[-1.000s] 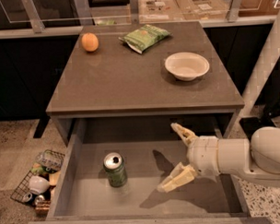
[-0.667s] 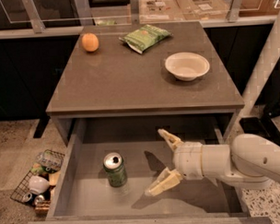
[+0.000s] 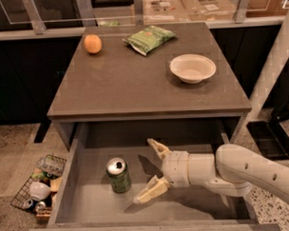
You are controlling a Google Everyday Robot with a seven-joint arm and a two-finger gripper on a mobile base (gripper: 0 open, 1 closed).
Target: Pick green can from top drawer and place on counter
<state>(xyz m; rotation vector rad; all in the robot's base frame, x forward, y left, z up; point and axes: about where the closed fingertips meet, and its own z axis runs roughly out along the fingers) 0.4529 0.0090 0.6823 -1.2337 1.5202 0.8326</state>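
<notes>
The green can [image 3: 118,175] stands upright on the floor of the open top drawer [image 3: 86,205], left of centre, its silver top and pull-tab facing up. My gripper [image 3: 149,170] reaches in from the right on a white arm, low inside the drawer. Its two pale fingers [image 3: 152,190] are spread wide open and empty, just right of the can and apart from it. The grey-brown counter [image 3: 134,84] lies above and behind the drawer.
On the counter sit an orange fruit [image 3: 92,43] at the back left, a flat green snack bag [image 3: 149,38] at the back middle and a white bowl [image 3: 193,67] at the right. A wire basket of clutter [image 3: 37,190] stands on the floor left of the drawer.
My gripper has moved left across the drawer toward the green can, still open. The can has not moved.
</notes>
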